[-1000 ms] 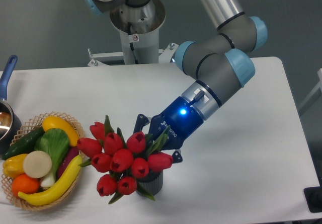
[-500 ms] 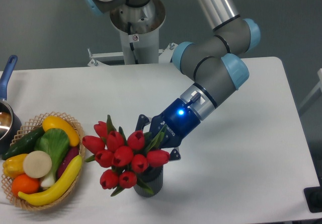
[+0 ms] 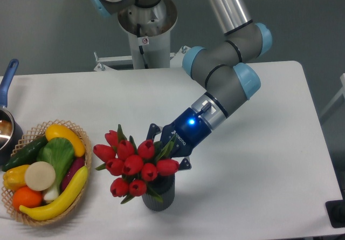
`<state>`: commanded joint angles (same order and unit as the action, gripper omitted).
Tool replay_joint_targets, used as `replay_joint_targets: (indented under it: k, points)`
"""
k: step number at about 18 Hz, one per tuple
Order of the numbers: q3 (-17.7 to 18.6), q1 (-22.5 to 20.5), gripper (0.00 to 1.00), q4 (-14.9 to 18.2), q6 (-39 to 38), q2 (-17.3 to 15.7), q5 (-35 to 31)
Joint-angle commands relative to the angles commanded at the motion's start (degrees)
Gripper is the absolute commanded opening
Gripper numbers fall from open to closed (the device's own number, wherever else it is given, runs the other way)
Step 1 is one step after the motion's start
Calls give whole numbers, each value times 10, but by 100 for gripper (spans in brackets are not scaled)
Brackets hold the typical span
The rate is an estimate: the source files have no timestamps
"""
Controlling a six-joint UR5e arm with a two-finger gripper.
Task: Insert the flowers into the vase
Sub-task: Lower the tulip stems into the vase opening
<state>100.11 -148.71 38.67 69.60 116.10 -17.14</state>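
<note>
The grey-and-blue arm's black pincer [image 3: 164, 144] is clamped on the bunch of red tulips with green stems [image 3: 135, 163], holding it tilted so the stems feed down into the small dark grey ribbed vase [image 3: 159, 194] right below it. The blooms hang out to the pincer's left over the rim, so I'd say they aren't seated yet. Well off to the left, the woven wicker basket [image 3: 16, 209] is packed with plastic veggies.

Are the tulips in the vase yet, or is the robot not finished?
Nearly finished. The tulips already sit with their stems down in the dark ribbed vase. The gripper is right behind the bunch, apparently holding it. Left: let go and pull away.
</note>
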Motion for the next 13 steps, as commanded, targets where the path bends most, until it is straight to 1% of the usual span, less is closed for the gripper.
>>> replay_joint_targets:
  k: [2,5,6,9,10,13]
  points:
    - [6,-2,23,0,9,0,-10]
    - [16,-5,38,0,21,0,-11]
    - [19,-10,40,0,24,0,-11]
    - [28,-18,56,0,31,-2,-11]
    - [29,-22,60,0,31,-2,-11]
    - [33,-27,63,-1,32,-2,-11]
